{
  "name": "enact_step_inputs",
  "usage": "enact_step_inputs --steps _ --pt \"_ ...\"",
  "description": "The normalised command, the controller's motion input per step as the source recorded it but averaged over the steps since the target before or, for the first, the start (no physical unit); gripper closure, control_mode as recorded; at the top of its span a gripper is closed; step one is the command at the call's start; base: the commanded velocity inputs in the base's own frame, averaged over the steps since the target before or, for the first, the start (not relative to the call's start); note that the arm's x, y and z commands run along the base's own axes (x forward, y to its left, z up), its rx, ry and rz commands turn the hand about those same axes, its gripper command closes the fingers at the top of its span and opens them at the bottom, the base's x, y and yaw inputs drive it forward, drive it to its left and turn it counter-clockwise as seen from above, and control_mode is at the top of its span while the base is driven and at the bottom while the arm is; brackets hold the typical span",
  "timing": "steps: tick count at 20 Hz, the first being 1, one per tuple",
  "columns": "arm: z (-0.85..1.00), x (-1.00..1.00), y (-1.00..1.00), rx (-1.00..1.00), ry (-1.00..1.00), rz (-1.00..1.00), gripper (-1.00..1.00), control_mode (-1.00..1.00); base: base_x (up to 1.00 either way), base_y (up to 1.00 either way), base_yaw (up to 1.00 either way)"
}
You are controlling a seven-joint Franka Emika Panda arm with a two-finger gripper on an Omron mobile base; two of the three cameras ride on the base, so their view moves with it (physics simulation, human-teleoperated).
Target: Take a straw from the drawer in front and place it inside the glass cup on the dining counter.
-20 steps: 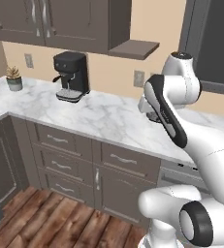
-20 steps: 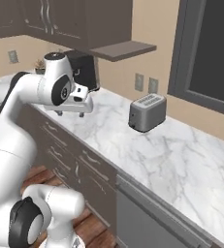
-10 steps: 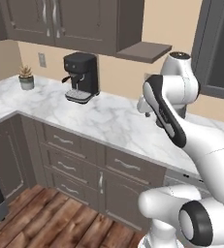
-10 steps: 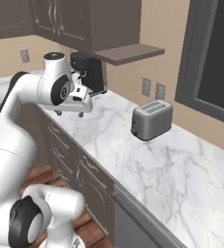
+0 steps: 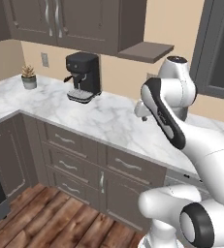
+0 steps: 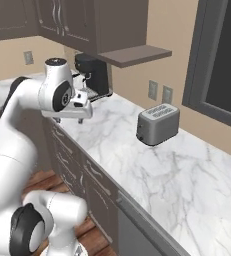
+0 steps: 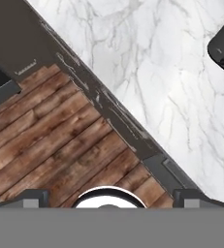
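- Pincer [image 7: 111,193] spread wide and empty: in the hand view its two dark fingertips [image 7: 32,197] sit far apart at the bottom corners, with nothing between them. It points down over the front edge of the marble bench [image 7: 147,72], with the wood floor [image 7: 50,140] directly below.
- Hand [image 6: 77,105] in the right base view is held out over the bench front, above the cabinet run; the jaws themselves are hard to make out from that side.
- Arm [image 5: 167,111] in the left base view is folded high over the bench and covers part of the marble behind it.
- Drawers [image 5: 67,141] below the bench all show closed fronts, dark grey-brown with silver bar handles. A wider one [image 5: 133,166] lies just beneath the arm, also shut. Cannot tell from these views which front belongs to the task.
- Straw, glass cup and dining counter: I cannot place any of them from these views.
- Toaster [image 6: 158,124], silver, stands on the bench near the back wall, well apart from the hand.
- Coffee machine [image 5: 83,76], black, stands farther along the bench against the wall, under the upper cabinets [image 5: 79,22].
- Potted plant [image 5: 28,77], small, sits at the far corner of the bench.
- Wall shelf [image 6: 134,54] projects above the bench beside the upper cabinets; a dark window frame [image 6: 217,60] is on the wall beyond it.
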Motion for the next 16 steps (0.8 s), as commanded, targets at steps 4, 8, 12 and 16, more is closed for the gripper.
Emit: enact_step_inputs --steps 4,8,12,16 --pt "-0.32 0.00 0.77 -0.04 0.01 0.00 -1.00 -1.00 0.00 0.00 0.00" --pt "-0.33 0.07 0.74 -0.07 0.00 0.00 -1.00 -1.00 0.00 0.00 0.00" --pt "-0.41 0.23 0.79 -0.16 0.00 -0.02 -1.00 -1.00 0.00 0.00 0.00" --pt "-0.37 0.33 0.54 -0.19 0.00 -0.05 -1.00 -1.00 0.00 0.00 0.00"
